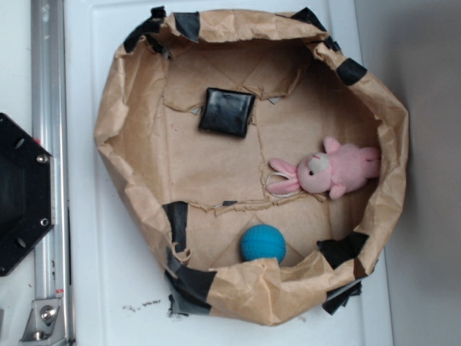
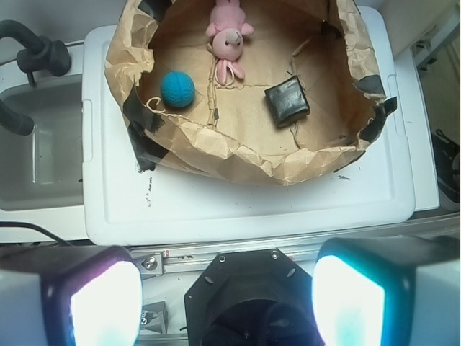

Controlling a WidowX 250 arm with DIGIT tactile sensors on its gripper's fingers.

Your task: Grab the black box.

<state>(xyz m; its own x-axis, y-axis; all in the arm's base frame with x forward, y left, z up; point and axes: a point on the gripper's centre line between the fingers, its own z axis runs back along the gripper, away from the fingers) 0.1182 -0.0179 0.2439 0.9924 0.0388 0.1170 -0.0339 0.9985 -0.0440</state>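
The black box lies flat on the brown paper floor of a crumpled paper nest, toward its upper left in the exterior view. In the wrist view the black box sits right of centre inside the nest. My gripper hovers far back from the nest, over the robot's black hexagonal base plate. Its two glowing fingers stand wide apart with nothing between them. The gripper does not show in the exterior view.
A blue ball and a pink plush bunny lie in the nest. The nest rests on a white lid. A metal rail and the black hexagonal plate sit to the left.
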